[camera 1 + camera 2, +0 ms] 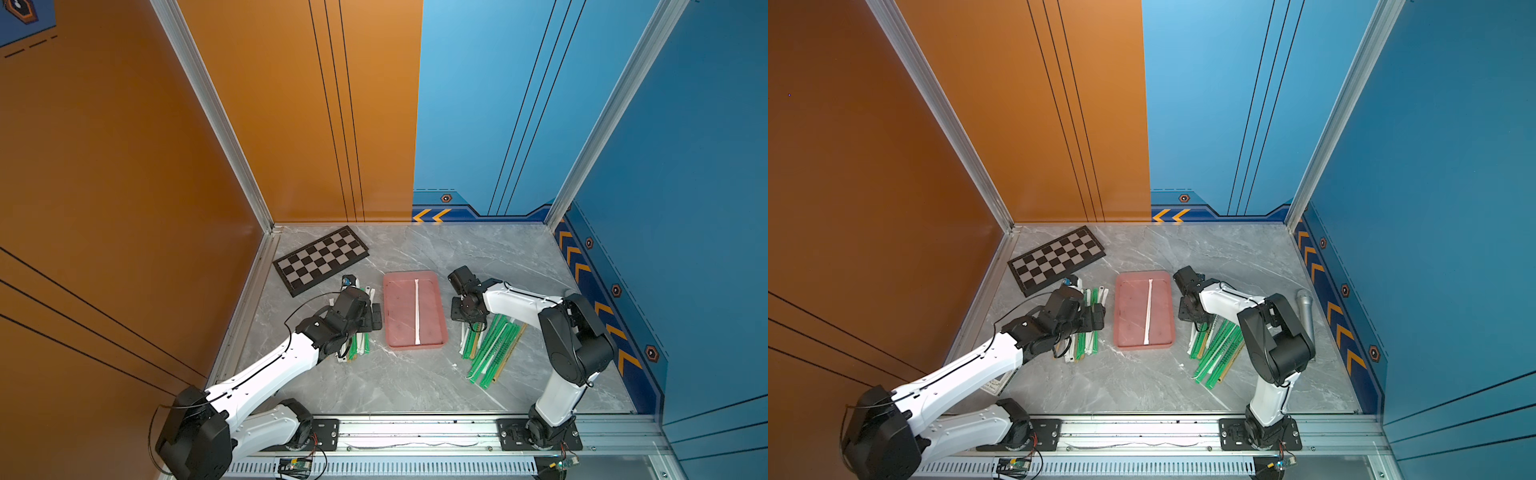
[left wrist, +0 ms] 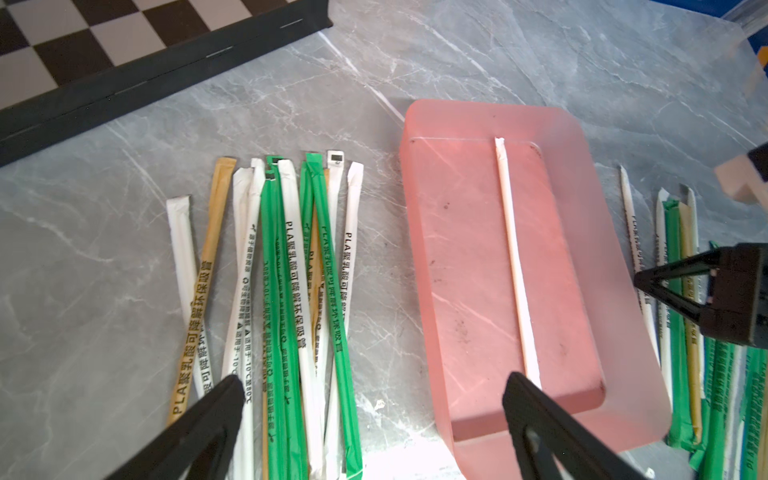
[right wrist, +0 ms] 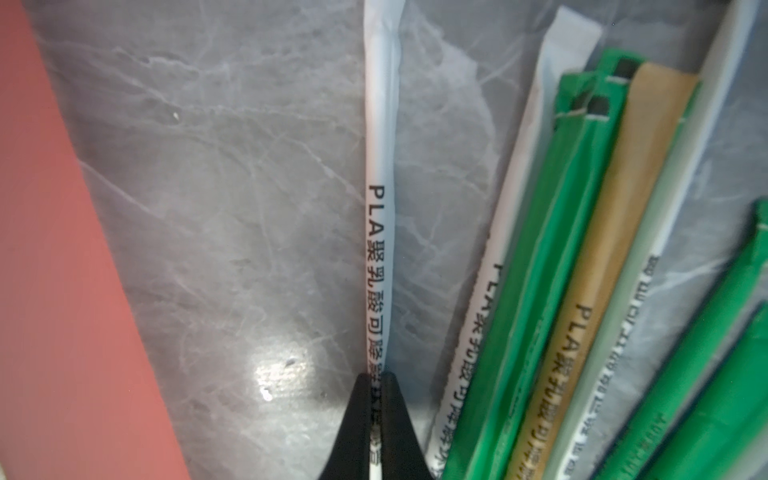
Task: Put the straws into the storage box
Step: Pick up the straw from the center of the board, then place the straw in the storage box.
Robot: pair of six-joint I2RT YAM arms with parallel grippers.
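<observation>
both top views: I see the storage box (image 1: 397, 320) mid-worktop (image 1: 415, 382), one white straw (image 1: 417, 311) lying inside, loose straws (image 1: 492, 349) at its 3 and 9 o'clock | left wrist: my left gripper (image 2: 374, 380) stands wide apart, holding nothing | right wrist: my right gripper (image 3: 376, 378) is pinched on a printed white straw (image 3: 380, 208) beside the box

The left arm (image 1: 286, 357) hides much of the straws (image 1: 354, 348) beneath it.

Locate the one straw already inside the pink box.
In both top views the white straw lies lengthwise along the middle of the pink storage box, which sits mid-table between the left straw pile and the right straw pile.
</observation>
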